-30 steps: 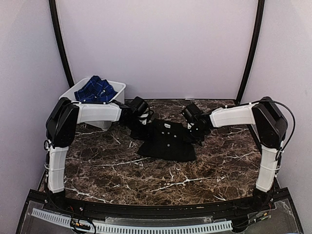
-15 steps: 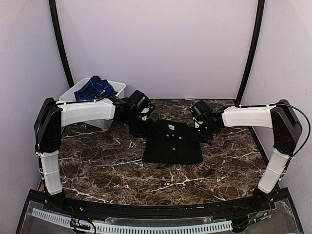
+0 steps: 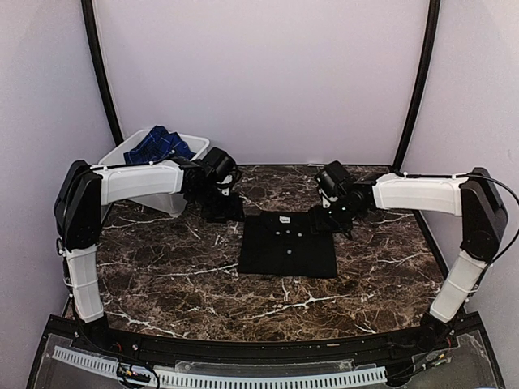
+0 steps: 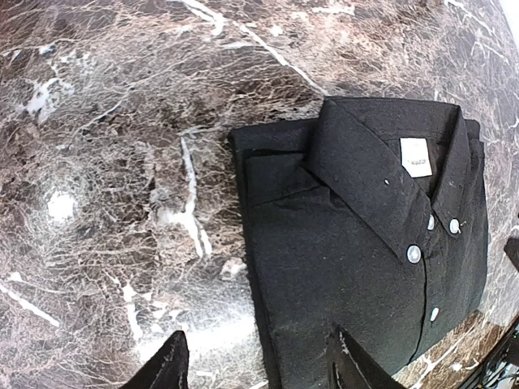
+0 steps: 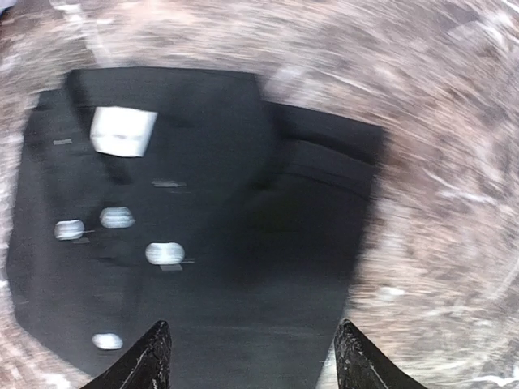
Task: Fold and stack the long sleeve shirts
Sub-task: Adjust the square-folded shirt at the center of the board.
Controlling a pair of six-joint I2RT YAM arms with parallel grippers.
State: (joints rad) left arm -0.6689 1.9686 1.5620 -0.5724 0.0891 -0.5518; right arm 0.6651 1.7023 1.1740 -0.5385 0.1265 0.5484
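Note:
A folded black long sleeve shirt [image 3: 289,245] with small white buttons and a white neck label lies flat on the marble table; it also shows in the left wrist view [image 4: 365,243] and, blurred, in the right wrist view [image 5: 203,227]. The dark blue checked shirt [image 3: 158,146] lies bunched in the white tub [image 3: 166,198] at the back left. My left gripper [image 4: 258,365] is open above the black shirt's left edge, holding nothing. Over the shirt's right side my right gripper [image 5: 253,356] hovers open and empty.
The dark marble table [image 3: 162,275] stretches toward the near edge. Lilac walls and two black poles [image 3: 99,73] close off the back.
Both grippers have opened and let go of the black shirt, which now lies flat and squared. Both arms have risen off the shirt, the left one also moving out to the left.

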